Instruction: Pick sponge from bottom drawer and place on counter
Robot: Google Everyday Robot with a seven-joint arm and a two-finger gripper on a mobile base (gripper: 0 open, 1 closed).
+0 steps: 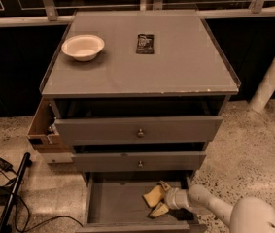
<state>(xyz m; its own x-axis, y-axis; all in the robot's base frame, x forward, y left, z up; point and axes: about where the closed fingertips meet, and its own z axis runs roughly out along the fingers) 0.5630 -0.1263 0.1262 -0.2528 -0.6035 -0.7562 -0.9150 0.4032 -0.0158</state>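
Your big grey counter (pixel 185 67) fills the top of the view, with wide flat room on its right side and along the front. A thin see-through lip runs along its edges, and the front rim has little chips. Under it are three grey drawers. The top drawer (pixel 176 129) sticks out a bit, with a brown cardboard box beside it at the left. The middle drawer (pixel 103 161) sticks out less. The bottom drawer (pixel 112 203) is pulled out the most, and the left half of its flat floor is open room. Your white arm (pixel 210 205) comes in low from the right, over that drawer's right side. A white bowl (pixel 83 46) sits near the counter's back left corner. A small black packet (pixel 145 43) lies to the right of it, not touching it. The sponge (pixel 151 196) is in the bottom drawer, a little right of the middle. Your gripper (pixel 160 199) is down inside the drawer, right at the sponge. It is open and does not have hold of the sponge.
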